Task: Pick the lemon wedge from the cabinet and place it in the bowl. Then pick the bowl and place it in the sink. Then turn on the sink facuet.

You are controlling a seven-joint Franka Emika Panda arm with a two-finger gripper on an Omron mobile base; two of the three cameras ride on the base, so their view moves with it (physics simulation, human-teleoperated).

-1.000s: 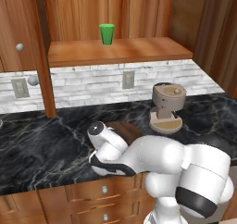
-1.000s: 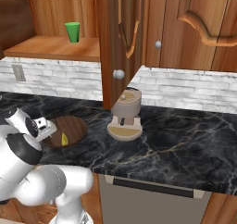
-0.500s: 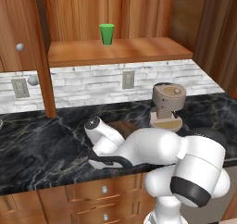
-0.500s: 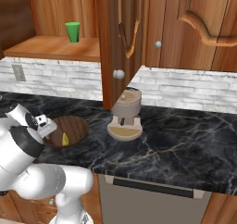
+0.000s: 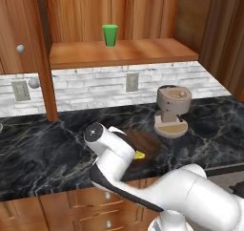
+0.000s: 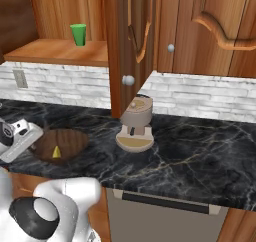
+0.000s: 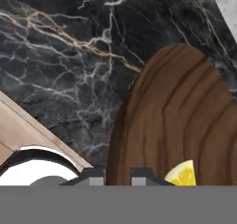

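Now the wide dark brown wooden bowl (image 6: 61, 144) sits on the black marbled bench (image 6: 190, 151), small yellow lemon wedge (image 6: 56, 152) inside; stiff, probably light, best pinched at its rim; claw (image 7: 117, 176) state unclear

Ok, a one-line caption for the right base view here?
Lemon wedge lying in the wooden bowl on the dark marbled counter, arm beside the bowl, green cup on the cabinet shelf.

The white jointed arm reaches forward and low from the base, elbow bent, wrist angled downward. Its two-finger tool (image 7: 117, 176) points down, dark fingertips (image 7: 95, 176) set close together with a narrow gap, the bowl's rim between them.
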